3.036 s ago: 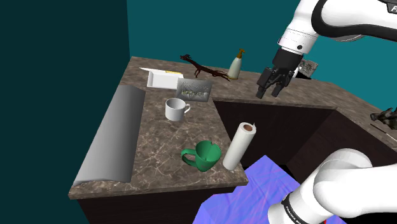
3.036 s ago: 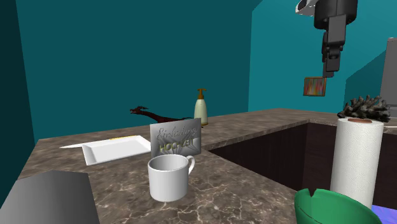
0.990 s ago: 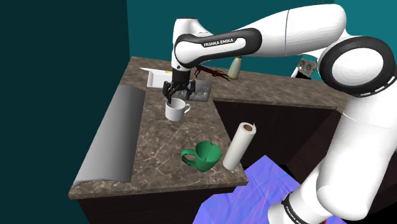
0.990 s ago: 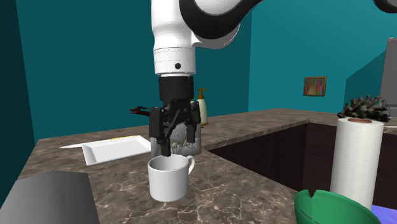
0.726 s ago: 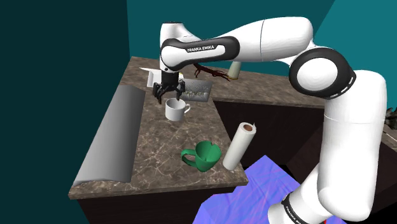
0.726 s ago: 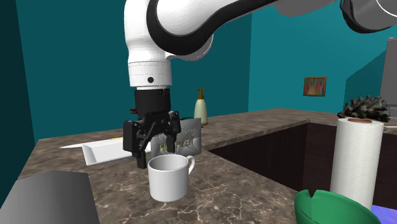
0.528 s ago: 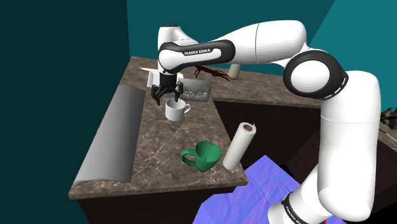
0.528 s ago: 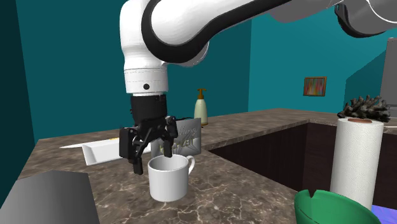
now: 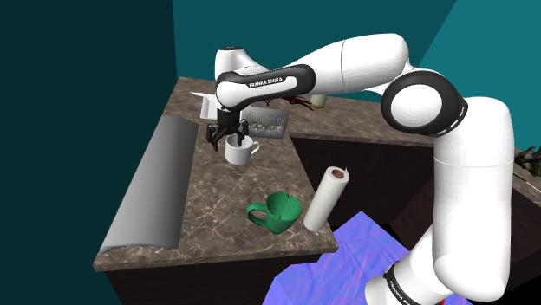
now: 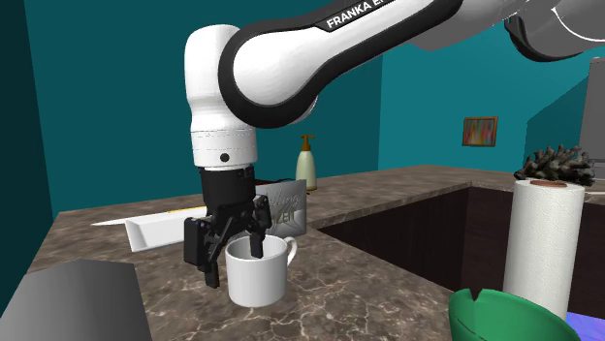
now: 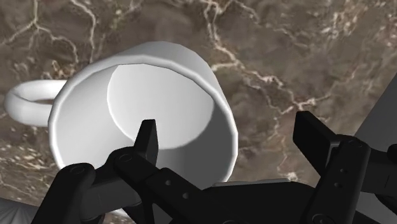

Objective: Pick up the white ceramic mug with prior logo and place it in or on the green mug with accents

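1. The gripper (image 10: 233, 260) has been lowered further, fingers held wide astride the wall of the white mug (image 10: 260, 283).
2. The white mug is left upright on the counter (image 9: 217, 204), apart from the green mug (image 9: 279, 213); closing is judged due.

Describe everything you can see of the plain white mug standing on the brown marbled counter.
The plain white mug is a smooth, glossy cylinder with one loop handle, empty inside, no logo visible. It stands upright on the brown marbled counter, near a grey lettered sign. The all-black gripper is open, its fingers straddling the mug's wall: one inside, one outside, neither clasping it.
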